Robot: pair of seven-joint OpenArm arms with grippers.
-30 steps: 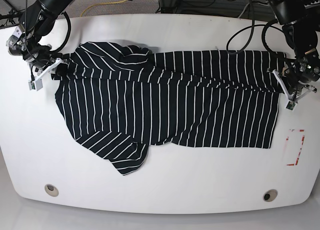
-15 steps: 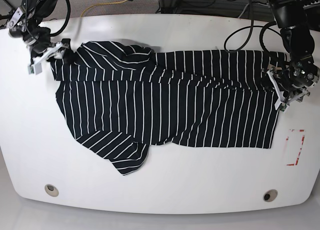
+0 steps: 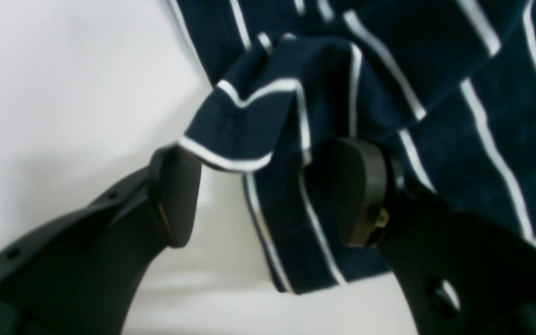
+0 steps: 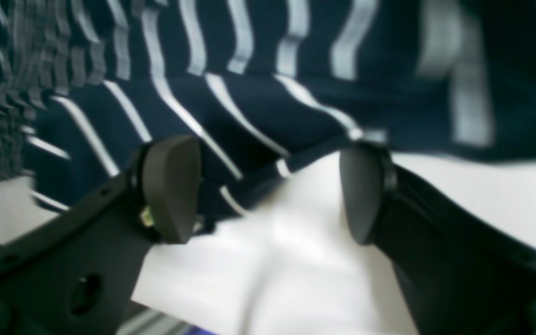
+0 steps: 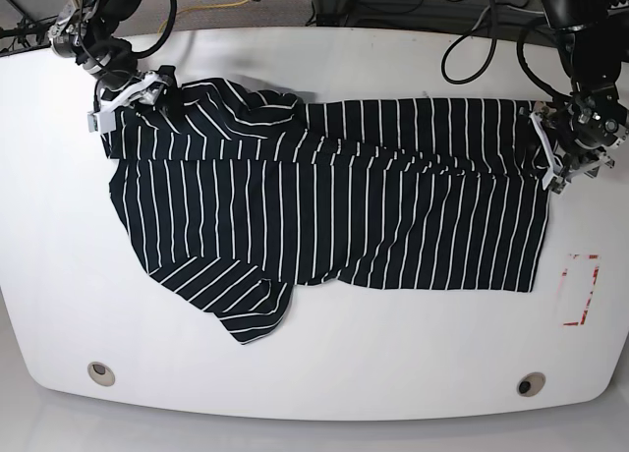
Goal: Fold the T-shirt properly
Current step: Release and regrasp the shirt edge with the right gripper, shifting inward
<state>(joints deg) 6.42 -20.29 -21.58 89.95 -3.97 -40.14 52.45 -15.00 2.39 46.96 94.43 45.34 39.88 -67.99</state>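
The black T-shirt (image 5: 334, 206) with thin white stripes lies spread across the white table (image 5: 393, 373), one sleeve bunched at the front left. My right gripper (image 5: 128, 96) hovers at the shirt's far left corner. In the right wrist view it (image 4: 268, 190) is open, with the striped hem (image 4: 258, 102) just beyond the fingertips. My left gripper (image 5: 562, 152) is at the shirt's far right edge. In the left wrist view it (image 3: 265, 195) is open, a raised fold of cloth (image 3: 258, 121) loose between the fingers.
A red rectangular mark (image 5: 580, 290) sits on the table near the right edge. Two round holes (image 5: 100, 373) (image 5: 531, 384) lie near the front edge. Cables (image 5: 206, 10) run behind the far edge.
Both grippers have opened and let go of the cloth. The right gripper moved toward the far side and inward; the left gripper shifted toward the far side along the right edge.
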